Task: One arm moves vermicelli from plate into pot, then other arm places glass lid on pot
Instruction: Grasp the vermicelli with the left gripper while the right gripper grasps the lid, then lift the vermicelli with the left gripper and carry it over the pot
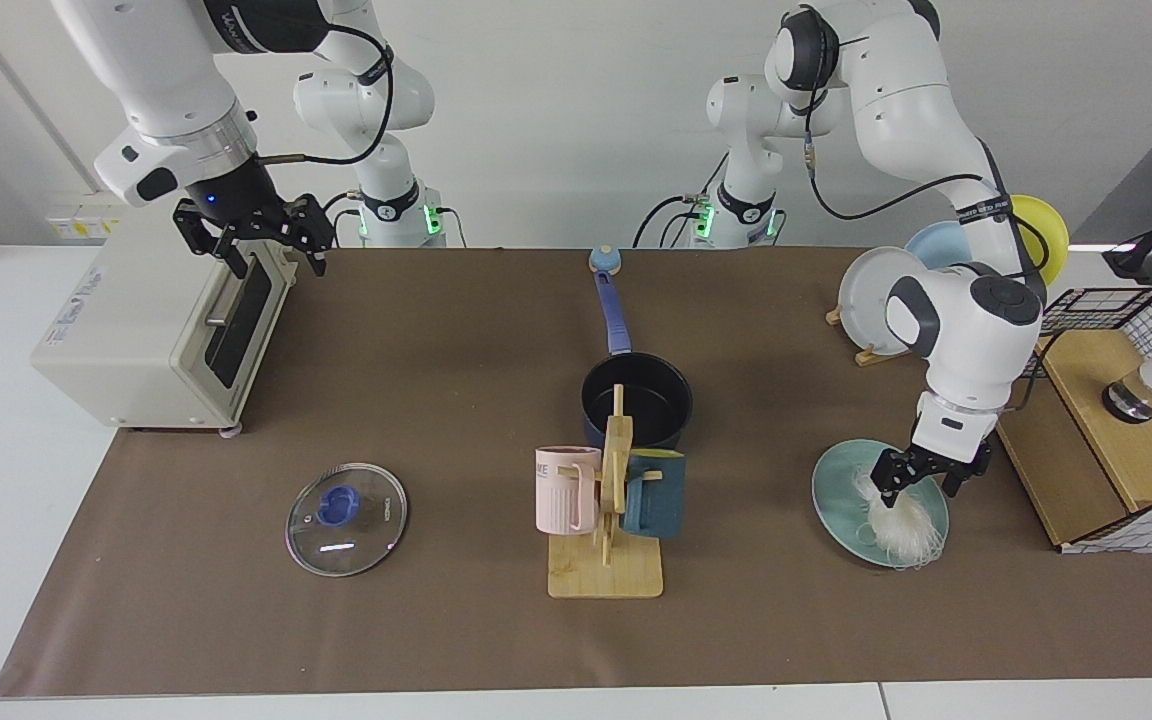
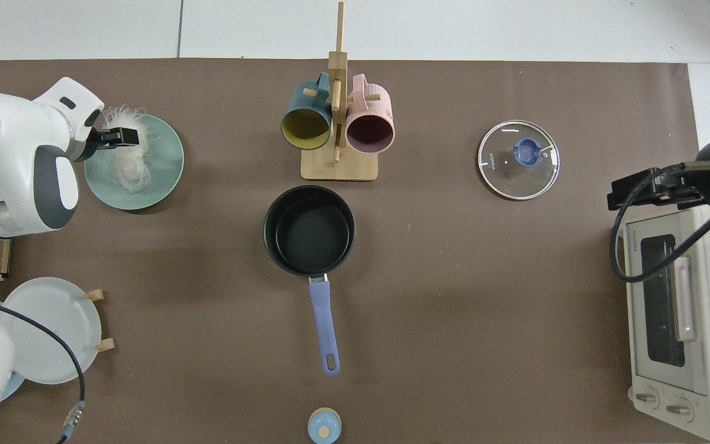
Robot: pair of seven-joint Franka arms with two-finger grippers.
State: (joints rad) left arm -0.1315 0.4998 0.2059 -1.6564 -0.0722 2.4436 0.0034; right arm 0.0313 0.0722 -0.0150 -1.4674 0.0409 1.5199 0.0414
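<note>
At lower right of the facing view, the left gripper (image 1: 924, 481) is reaching down onto the plate (image 1: 836, 490), its fingers (image 1: 892, 483) spread wide above the vermicelli (image 1: 898, 516). The right gripper (image 1: 256, 240) is waiting at upper left above the toaster oven (image 1: 151, 330), fingers apart. The pot (image 1: 636, 400) is sitting empty at centre, the lid (image 1: 346, 518) lying on the surface at lower left.

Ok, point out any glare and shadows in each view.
Facing view: a white glare streak lies on the glass lid; the left pincer, open, is above the vermicelli on the plate, the right pincer waits open above the toaster oven. Top view: bright arcs on the lid's rim, a dark crescent shadow under the plate's edge, soft shade beside the pot.
</note>
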